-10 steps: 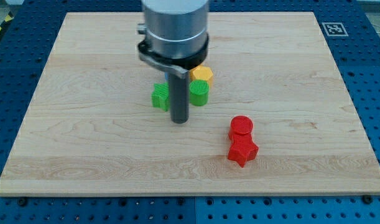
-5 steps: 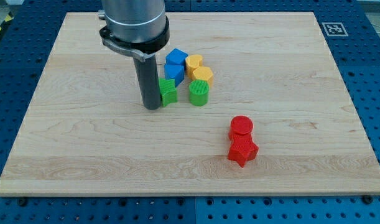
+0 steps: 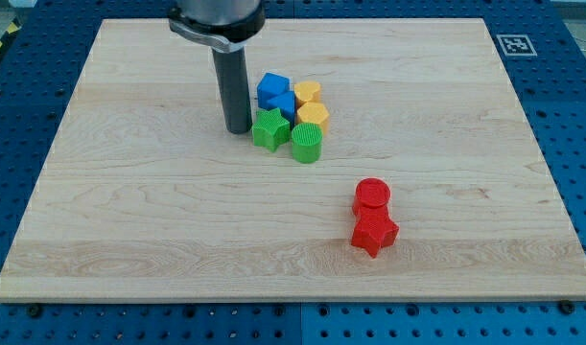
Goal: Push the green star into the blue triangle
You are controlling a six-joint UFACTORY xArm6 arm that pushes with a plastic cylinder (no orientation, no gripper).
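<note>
My tip [image 3: 239,129] is resting on the desk [image 3: 129,230], touching or nearly touching the green star [image 3: 269,127] on the star's left side in the view. This arm is carrying no fingers at all, only the dark rod, so nothing is being grasped or released.

The green star is sitting pressed into a tight cluster. Directly above the star in the view two blue blocks are standing: one [image 3: 272,89] toward the view's top, and a lower one [image 3: 285,104] that seems to be the blue triangle, though its shape is hard to make out. The star appears to be touching that lower blue block. To the star's right a green cylinder [image 3: 307,142] is lying, with two yellow blocks [image 3: 311,102] above it. Well away from the star, toward the view's bottom right, a red cylinder [image 3: 372,194] and a red star [image 3: 373,233] are sitting together.

Judging from this, the push is looking essentially finished; at most a slight nudge upward is remaining.
</note>
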